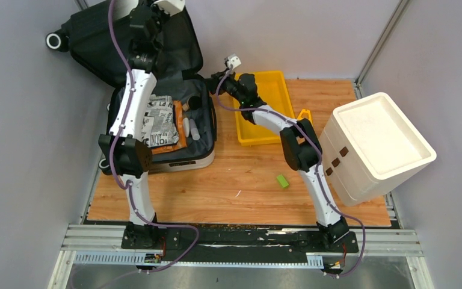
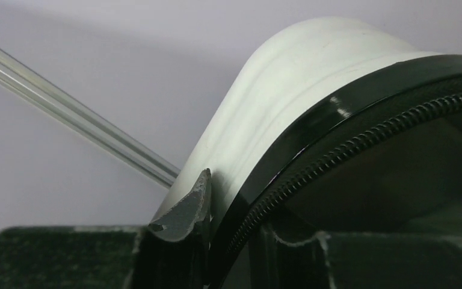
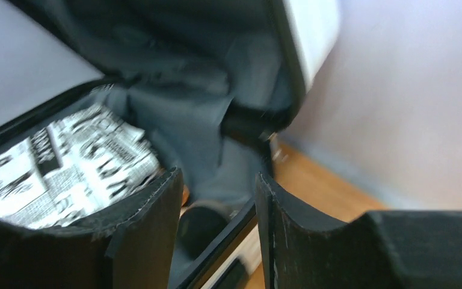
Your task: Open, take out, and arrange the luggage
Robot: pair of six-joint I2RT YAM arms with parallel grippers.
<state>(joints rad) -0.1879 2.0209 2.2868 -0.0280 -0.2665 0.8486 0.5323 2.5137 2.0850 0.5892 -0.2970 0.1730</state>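
1. Your left gripper (image 2: 237, 211) has its fingers (image 2: 183, 211) closed over the raised lid rim of the luggage (image 1: 90, 45), a small hard-shell wheeled case with a white shell and dark grey fabric lining. One finger lies on the white outside and the other on the lining side, with the black zipped edge pinched between them.
2. Your right gripper (image 3: 216, 180) stands partly open with nothing in it. Its fingers (image 3: 150, 223) frame the case's interior, just at the 3 o'clock edge of the base.
3. Your left arm stretches almost straight toward 12 o'clock over the open base, its wrist up at the lid's top edge.
4. Your right arm leans toward 11 o'clock with its elbow bent above the wooden table (image 1: 240, 174). The forearm crosses the yellow plastic tray (image 1: 271, 84), and the wrist points toward 9 o'clock.
5. The luggage sits open at the table's 10 o'clock corner, lid leaning back toward the rear wall. In the base, a newspaper-print bundle (image 1: 159, 120) lies on a flat orange item (image 1: 180, 129).
6. A white plastic drawer unit stands at 3 o'clock, and a small green block (image 1: 283, 180) lies near the table's middle.
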